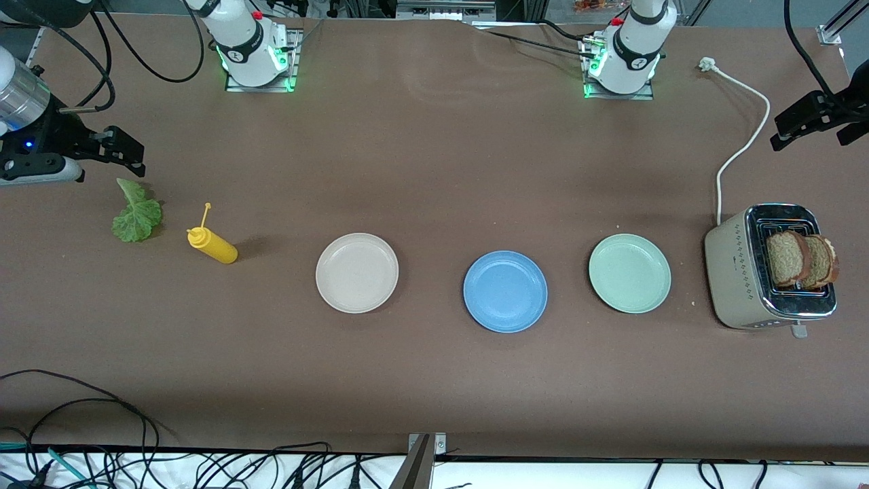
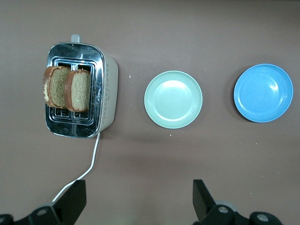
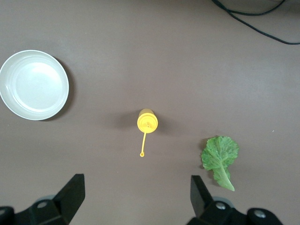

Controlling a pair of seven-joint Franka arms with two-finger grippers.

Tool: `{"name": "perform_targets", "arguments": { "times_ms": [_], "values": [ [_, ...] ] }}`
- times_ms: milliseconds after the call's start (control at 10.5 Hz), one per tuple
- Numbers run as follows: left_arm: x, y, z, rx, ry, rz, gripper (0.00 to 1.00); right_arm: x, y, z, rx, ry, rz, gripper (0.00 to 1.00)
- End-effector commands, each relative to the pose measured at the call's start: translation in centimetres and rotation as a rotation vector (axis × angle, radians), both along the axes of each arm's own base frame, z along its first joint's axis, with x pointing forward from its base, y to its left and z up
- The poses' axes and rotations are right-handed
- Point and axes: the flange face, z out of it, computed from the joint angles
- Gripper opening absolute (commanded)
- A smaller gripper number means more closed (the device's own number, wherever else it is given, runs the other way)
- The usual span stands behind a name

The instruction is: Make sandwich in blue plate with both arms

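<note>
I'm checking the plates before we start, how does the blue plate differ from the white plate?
The blue plate is mid-blue; the white plate is cream. The blue plate sits in the middle of the row, slightly nearer the front camera; the white plate lies toward the right arm's end. Both are round, shallow-rimmed and empty.

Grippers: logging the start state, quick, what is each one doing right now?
Left gripper: open, empty, up over the table near the toaster.
Right gripper: open, empty, up over the table near the lettuce leaf.
</note>
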Motion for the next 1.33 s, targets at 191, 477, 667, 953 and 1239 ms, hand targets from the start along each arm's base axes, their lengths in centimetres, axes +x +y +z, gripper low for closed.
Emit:
{"name": "perform_targets", "arguments": {
  "times_ms": [191,477,667,953,1239],
  "values": [
    [-2.6,-2.5,2.7,-0.12,0.089,-0.064,1.0,-0.4,0.2,-0.3,0.023,0.008,-0.006,1.0],
    [-2.8,-8.1,2.2,0.134,0.089,-0.18,1.0,-0.3,0.1,-0.3,0.023,0.004,-0.007,1.0],
    [-2.3,-7.7,1.7,0.148,0.092,-0.165,1.0,-0.3,0.1,-0.3,0.023,0.002,-0.007,1.0],
    [-0.5,-4.7,-0.1,0.132,0.11,-0.125,1.0,-0.3,0.1,-0.3,0.023,0.002,-0.004,1.0],
    [2.3,-0.2,-4.2,0.078,0.169,-0.052,1.0,-0.3,0.1,-0.3,0.023,0.002,-0.002,1.0]
  ]
}}
